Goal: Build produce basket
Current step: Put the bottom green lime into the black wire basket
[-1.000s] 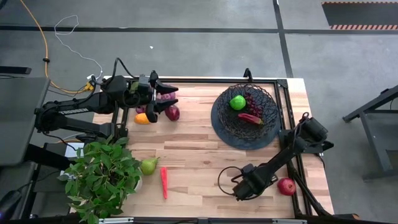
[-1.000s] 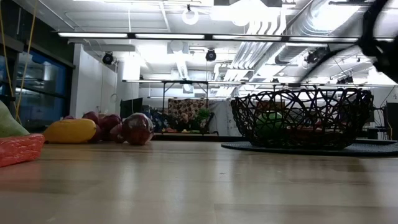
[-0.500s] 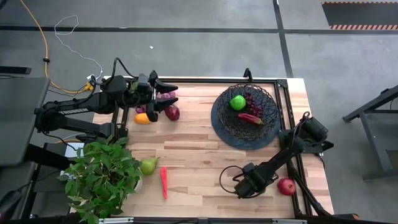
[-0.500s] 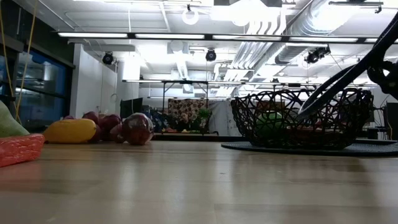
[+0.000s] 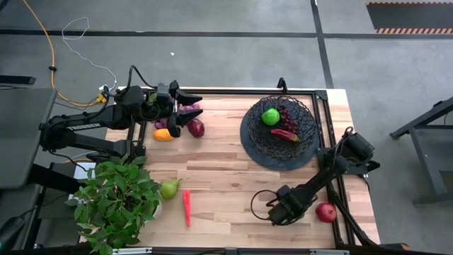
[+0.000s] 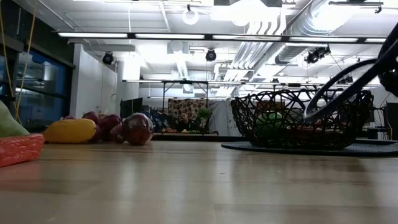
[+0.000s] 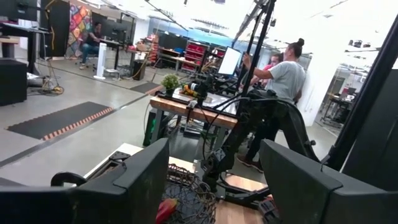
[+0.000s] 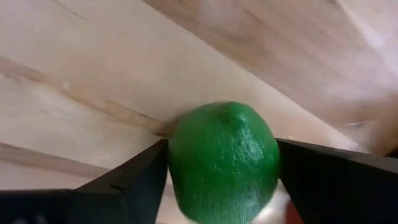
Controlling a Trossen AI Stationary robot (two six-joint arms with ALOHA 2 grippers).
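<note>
Two arms show from above: our left claw hovers spread just beside the purple grapes, a red apple and a mango, well apart from the basket, while our right claw sits low over the surface, another red apple near it. Through the right wrist, we see its fingers pinching a green lime against the wood.

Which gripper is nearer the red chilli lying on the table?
Right. The right gripper sits a short way right of the chilli, closing around a lime. The left gripper hovers over the far-left fruit pile.
</note>
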